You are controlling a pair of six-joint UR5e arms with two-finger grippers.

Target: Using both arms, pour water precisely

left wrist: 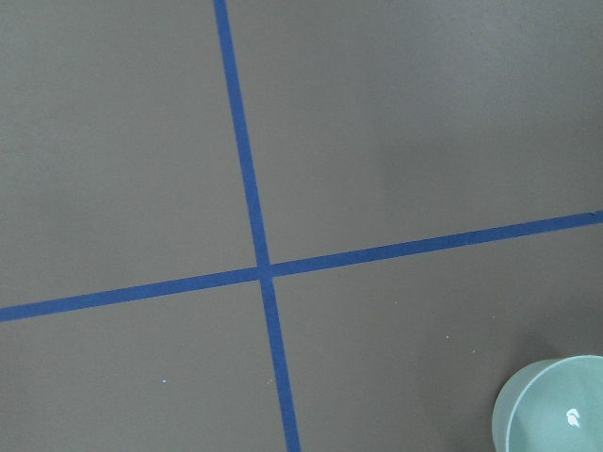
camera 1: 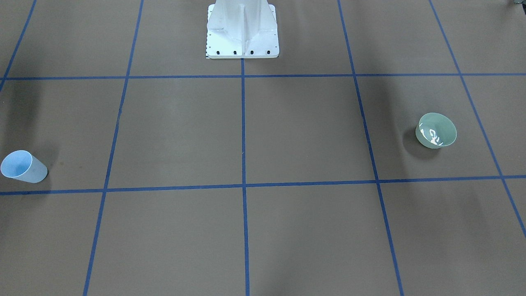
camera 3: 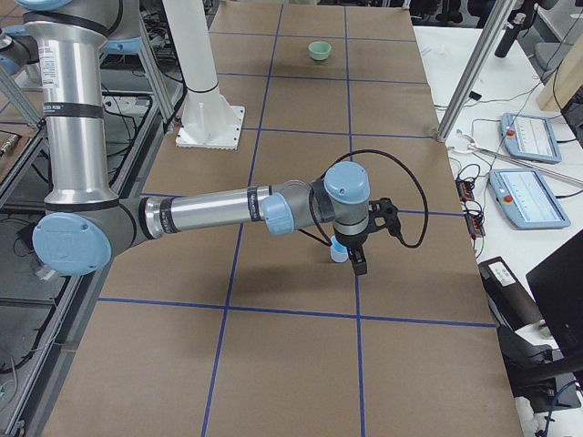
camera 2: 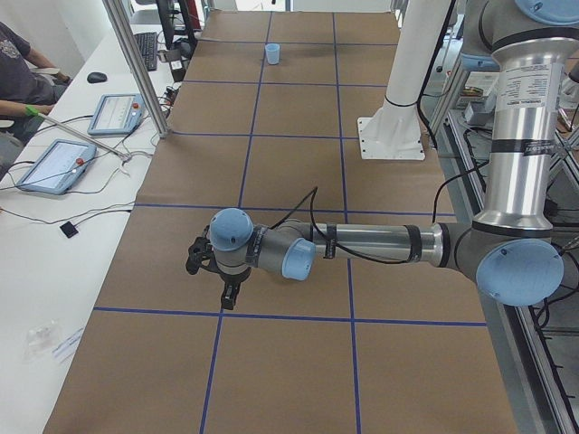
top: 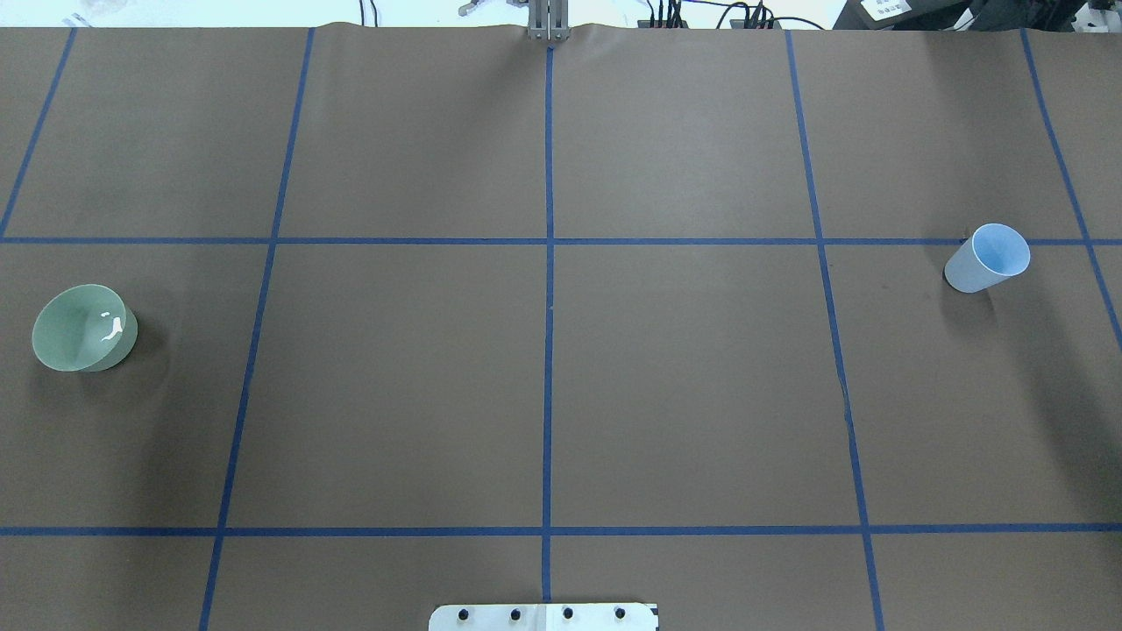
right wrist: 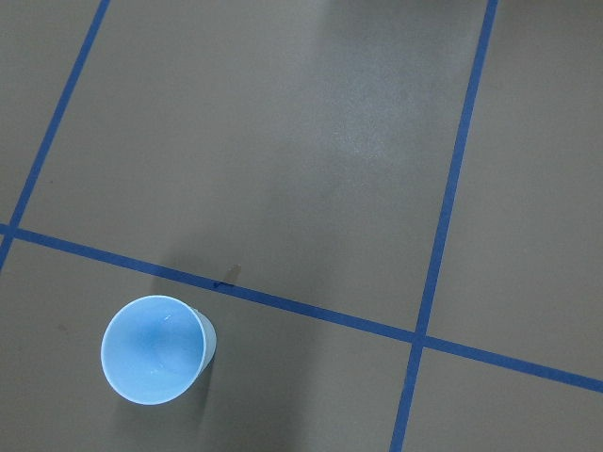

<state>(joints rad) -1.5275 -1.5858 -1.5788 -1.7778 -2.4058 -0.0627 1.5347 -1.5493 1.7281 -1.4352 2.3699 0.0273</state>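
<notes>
Table (top: 684, 394): brown cover marked with a blue tape grid; it carries every item below.

Left arm (camera 2: 380, 244): forearm level and low over the table, wrist turned down.

Right arm (camera 3: 209, 208): forearm likewise level and low, wrist turned down near the cup.

Pedestal (camera 1: 242, 28): white, bolted down, at 6 o'clock on the table in the overhead view.

Jaws, both arms: black, and visible only from the table ends. Both pairs are wide open and grip nothing.

Bowl (top: 66, 342): pale green, upright, at 9 o'clock in the overhead view. In the left wrist view it sits at the 5 o'clock corner.

Cup (top: 986, 258): pale blue, upright, at 3 o'clock in the overhead view, just beside a tape line and well apart from the bowl. In the right wrist view it sits at 7 o'clock. Contents: cannot tell.

Water (top: 111, 329): shows as white glints inside the bowl, toward the 3 o'clock side of its interior.
</notes>
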